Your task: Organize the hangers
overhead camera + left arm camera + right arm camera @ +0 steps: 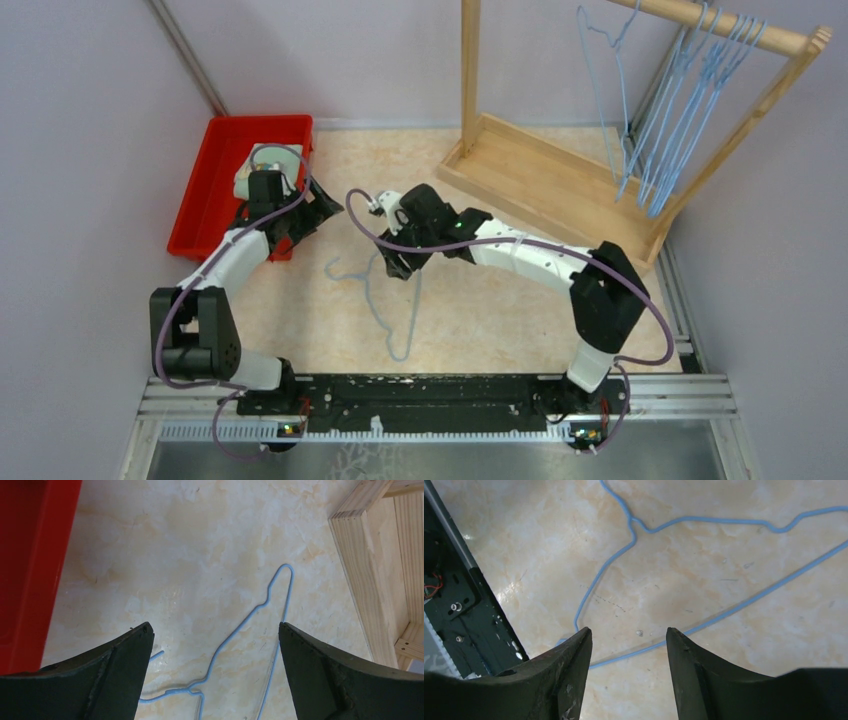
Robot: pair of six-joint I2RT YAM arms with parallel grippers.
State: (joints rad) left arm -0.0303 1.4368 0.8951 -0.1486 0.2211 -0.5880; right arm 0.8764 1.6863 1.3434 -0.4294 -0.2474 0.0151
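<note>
One light-blue wire hanger (395, 305) lies flat on the marble table, hook to the left. Several more hangers (690, 110) hang on the wooden rail at the back right. My left gripper (318, 208) is open and empty beside the red bin; in its wrist view the hanger's hook and neck (235, 630) lie between and beyond the fingers. My right gripper (398, 268) is open and empty, hovering over the lying hanger; in its wrist view the hanger's long wire (704, 625) runs just beyond the fingertips.
A red bin (215, 180) stands at the back left with a small white object inside. The wooden rack (545, 180) with base tray and uprights fills the back right. A black rail (430, 390) runs along the near edge.
</note>
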